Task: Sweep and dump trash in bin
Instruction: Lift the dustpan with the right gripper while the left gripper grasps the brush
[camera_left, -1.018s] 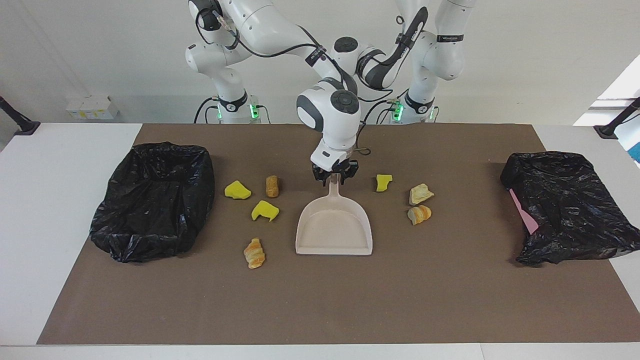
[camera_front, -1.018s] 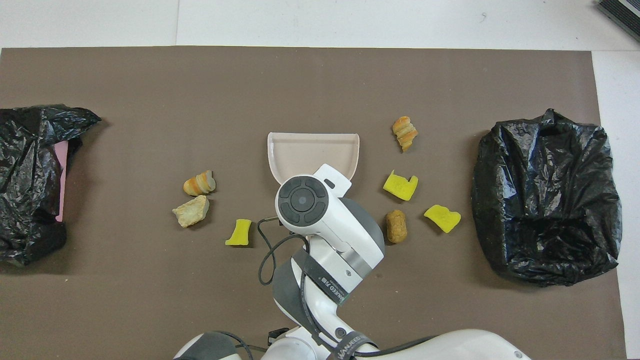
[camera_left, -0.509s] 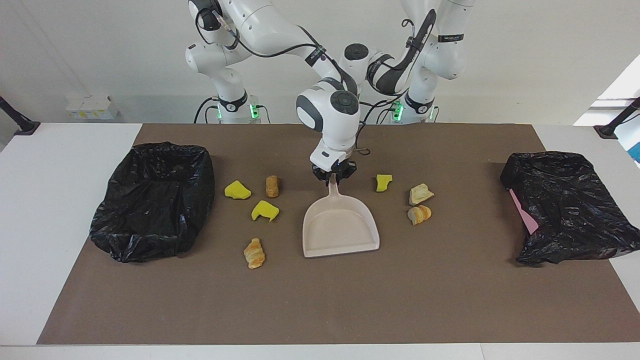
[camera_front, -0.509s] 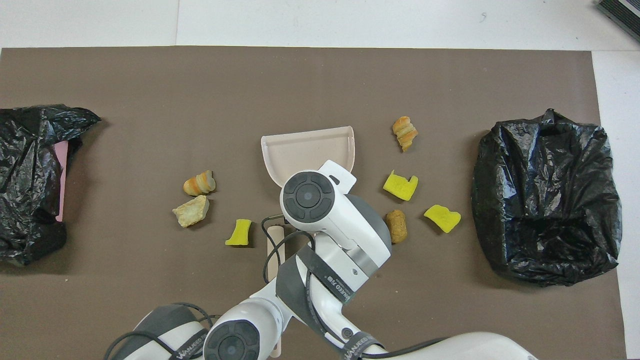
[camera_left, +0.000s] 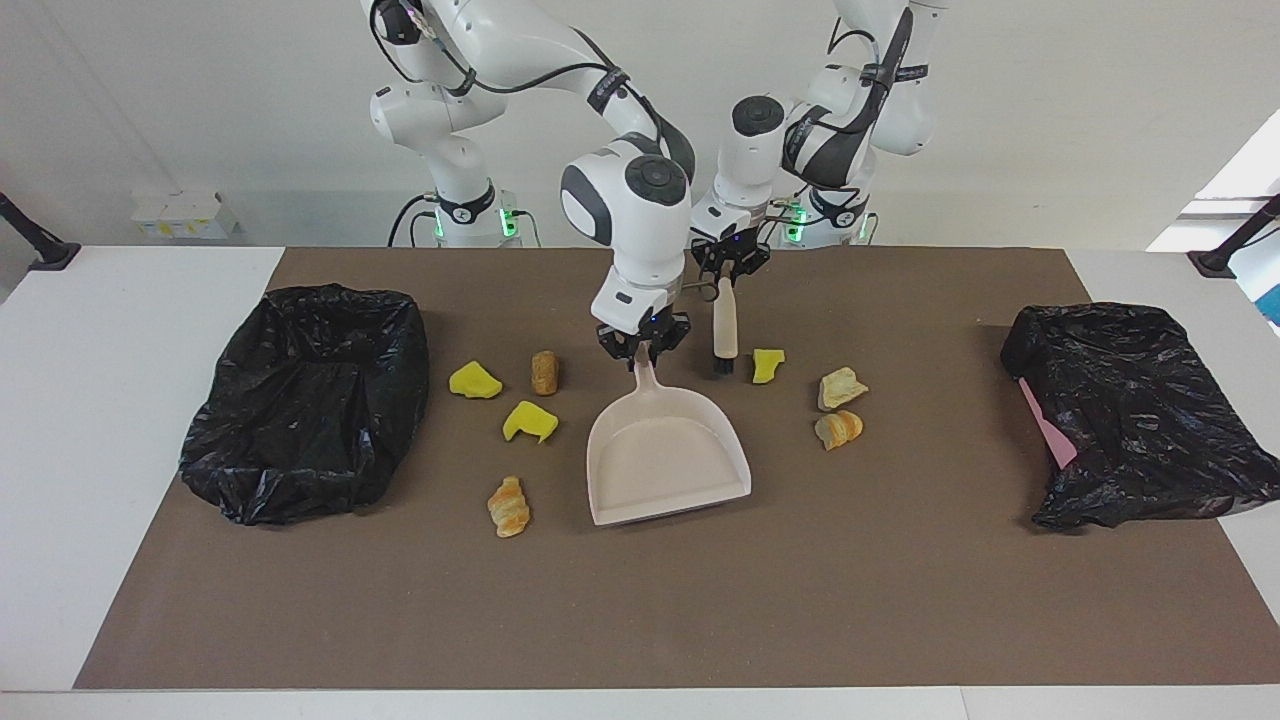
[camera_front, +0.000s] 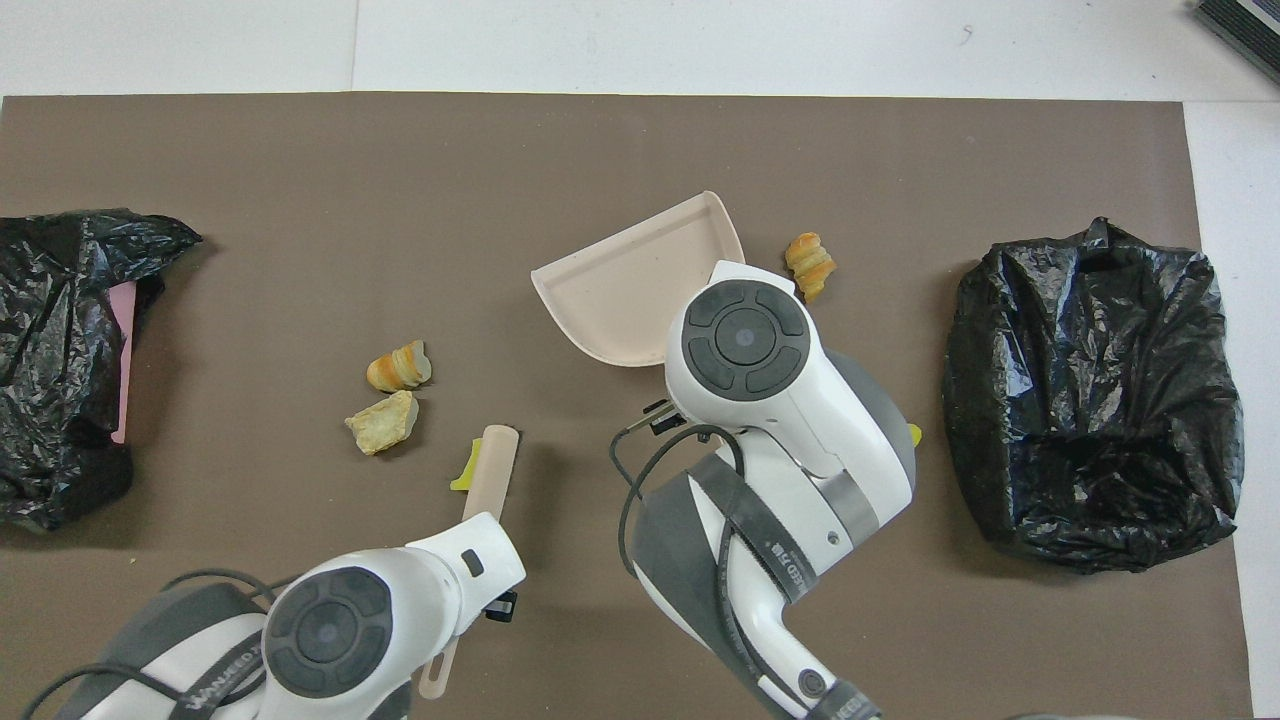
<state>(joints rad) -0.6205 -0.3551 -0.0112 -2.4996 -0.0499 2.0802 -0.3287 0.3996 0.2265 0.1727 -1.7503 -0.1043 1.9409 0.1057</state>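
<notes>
Grippers: right gripper clamps dustpan handle, pan mid-mat among trash | left gripper clamps brush, hanging beside yellow scrap | change: brush and left arm have come in a second on; pan tilted toward bin | text: arm lettering unreadable

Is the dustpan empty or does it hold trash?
Empty. The dustpan shows only its bare beige floor; the scraps lie on the mat around it.
</notes>
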